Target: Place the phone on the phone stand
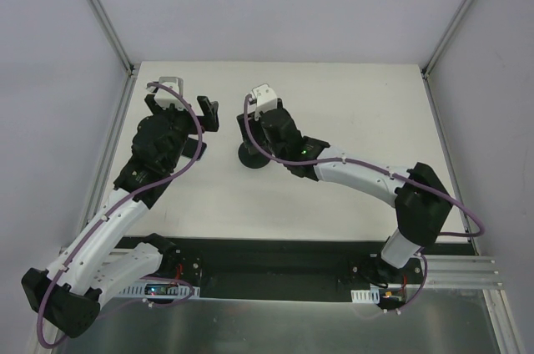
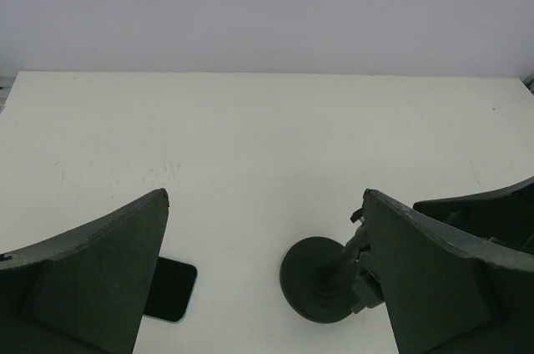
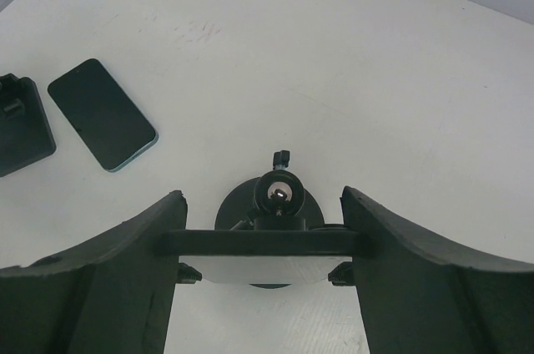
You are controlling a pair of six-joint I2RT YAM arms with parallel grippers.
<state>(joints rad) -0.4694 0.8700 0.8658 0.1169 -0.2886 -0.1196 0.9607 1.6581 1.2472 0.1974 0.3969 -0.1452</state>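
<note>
Jaws of the left gripper (image 2: pixel 265 204) stand wide apart with only table between them, so this gripper holds nothing. Just beside one of its fingers, the thin, flat, black rectangular phone (image 3: pixel 102 113) lies on the white table top (image 1: pixel 350 112), apart from the stand. More to the right the small black phone stand with a round disc base (image 2: pixel 315 287) is upright. As far as the right wrist view shows, the jaws of the right gripper (image 3: pixel 261 195) are closed on the two ends of its holder plate (image 3: pixel 250 242). We judge therefore that the task is in its first part. The stand is steadied, but the phone is not grasped, not lifted and not set on the plate. All this is left, and it seems to be the work of the left arm. On the left, that arm is near the metal rail (image 1: pixel 119 116) at the table's side edge, with the grey wall (image 1: pixel 50 78) beyond, so room there is small. Between phone and stand we see only a short strip of table. To the right and at the far side the table is wide and open, well apart from both grippers. Because the phone is so thin, we think the fingers must come very low to the table.
</note>
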